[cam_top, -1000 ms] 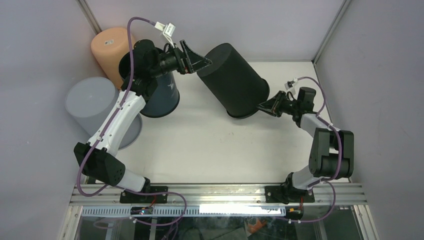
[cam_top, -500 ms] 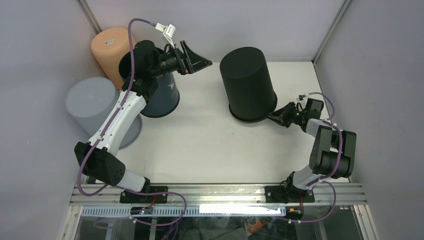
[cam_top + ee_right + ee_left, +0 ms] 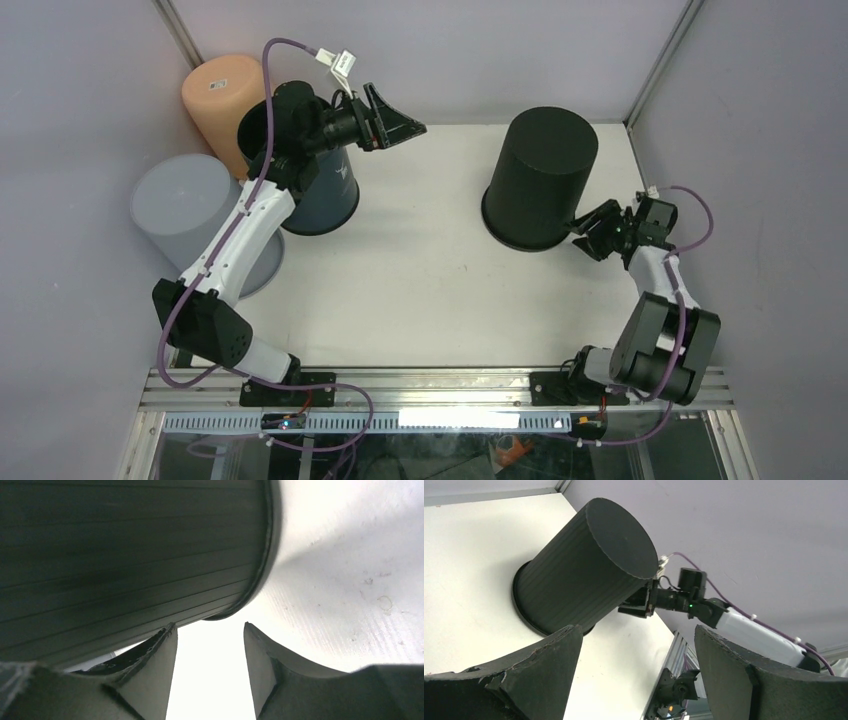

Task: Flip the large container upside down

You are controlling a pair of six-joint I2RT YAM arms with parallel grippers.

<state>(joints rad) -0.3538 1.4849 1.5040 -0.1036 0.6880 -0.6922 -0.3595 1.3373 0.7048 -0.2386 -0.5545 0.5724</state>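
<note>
The large black ribbed container (image 3: 537, 177) stands upside down on the white table, its closed base on top and its rim on the surface. It also shows in the left wrist view (image 3: 584, 575) and the right wrist view (image 3: 130, 555). My right gripper (image 3: 583, 233) is open and empty, low at the table beside the container's rim on its right. My left gripper (image 3: 405, 125) is open and empty, raised at the back left, apart from the container.
An orange cylinder (image 3: 220, 95), a grey bin (image 3: 190, 215) and a dark blue bin (image 3: 325, 195) stand at the back left around my left arm. Enclosure walls and a corner post (image 3: 655, 55) close the back and sides. A metal rail (image 3: 440, 385) runs along the near edge.
The black container swung from tilted between both grippers to standing base up, further right. My right gripper let go of its rim and drew back right. My left gripper stayed open.
</note>
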